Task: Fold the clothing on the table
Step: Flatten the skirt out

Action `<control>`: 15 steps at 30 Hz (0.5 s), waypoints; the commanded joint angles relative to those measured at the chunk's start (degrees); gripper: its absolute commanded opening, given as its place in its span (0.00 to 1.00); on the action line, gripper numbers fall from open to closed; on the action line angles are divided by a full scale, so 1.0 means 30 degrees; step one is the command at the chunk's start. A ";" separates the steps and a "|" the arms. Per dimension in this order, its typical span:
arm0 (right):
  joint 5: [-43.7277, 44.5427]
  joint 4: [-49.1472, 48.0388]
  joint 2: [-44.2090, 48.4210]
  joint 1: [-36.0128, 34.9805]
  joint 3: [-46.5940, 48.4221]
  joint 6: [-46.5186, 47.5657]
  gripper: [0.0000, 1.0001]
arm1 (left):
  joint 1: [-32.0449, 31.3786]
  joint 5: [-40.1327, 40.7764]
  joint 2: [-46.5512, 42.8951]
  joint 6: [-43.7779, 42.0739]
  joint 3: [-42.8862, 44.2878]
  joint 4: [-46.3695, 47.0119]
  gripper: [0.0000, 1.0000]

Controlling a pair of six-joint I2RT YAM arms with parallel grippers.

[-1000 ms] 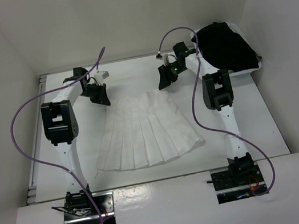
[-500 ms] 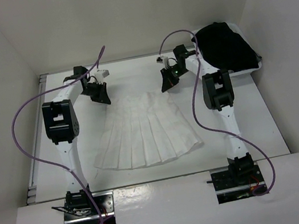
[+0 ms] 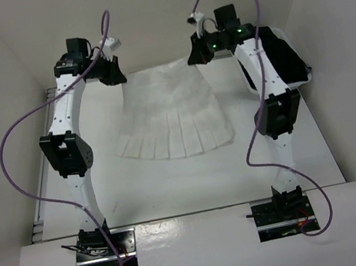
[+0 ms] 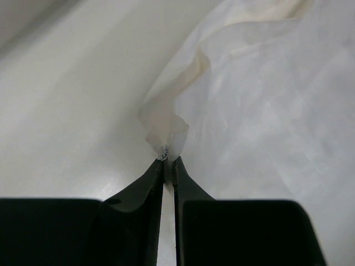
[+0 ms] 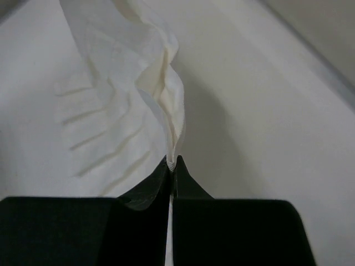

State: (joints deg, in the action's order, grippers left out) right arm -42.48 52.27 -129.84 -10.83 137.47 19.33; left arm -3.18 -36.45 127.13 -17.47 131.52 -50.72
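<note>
The clothing [image 3: 170,110] is a white pleated skirt, its waistband lifted at the far side of the table [image 3: 153,189] and its flared hem hanging down towards the near side. My left gripper [image 3: 113,75] is shut on the left corner of the waistband [image 4: 165,130]. My right gripper [image 3: 197,54] is shut on the right corner [image 5: 166,105]. In the wrist views the thin fabric bunches at my left gripper [image 4: 168,160] and my right gripper [image 5: 171,162]. Both arms reach high and far.
A black garment [image 3: 274,54] lies heaped in a white bin at the back right, close behind my right arm. White walls enclose the table on three sides. A metal rail [image 3: 38,199] runs along the left edge.
The right gripper has closed on the waistband. Both arms have risen and moved away from the bases, lifting the skirt's waistband off the table; the hem has slid farther back.
</note>
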 commanded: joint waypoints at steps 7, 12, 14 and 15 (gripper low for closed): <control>0.0011 -0.0864 0.8839 -0.0169 -0.2542 -0.0175 0.00 | -0.0434 -0.2822 -0.3196 -0.1086 0.8781 -0.7469 0.00; -0.1190 -0.2424 1.3947 -0.0169 -0.8464 -0.0350 0.00 | -0.1399 -0.4375 -0.6393 -0.1966 0.5679 -0.7908 0.00; -0.1395 -0.1753 1.5677 -0.0169 -0.9662 -0.0118 0.00 | -0.1955 -0.3996 -0.8590 -0.1794 0.4097 -0.7210 0.00; -0.1397 -0.1518 1.6263 -0.0169 -1.0048 -0.0116 0.00 | -0.2480 -0.3733 -0.9439 -0.1792 0.2029 -0.6857 0.00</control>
State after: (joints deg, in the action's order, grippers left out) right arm -44.18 48.73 -86.96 -11.00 110.24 18.92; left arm -7.55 -45.30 105.75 -21.12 144.90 -70.67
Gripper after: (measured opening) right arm 0.010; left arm 0.145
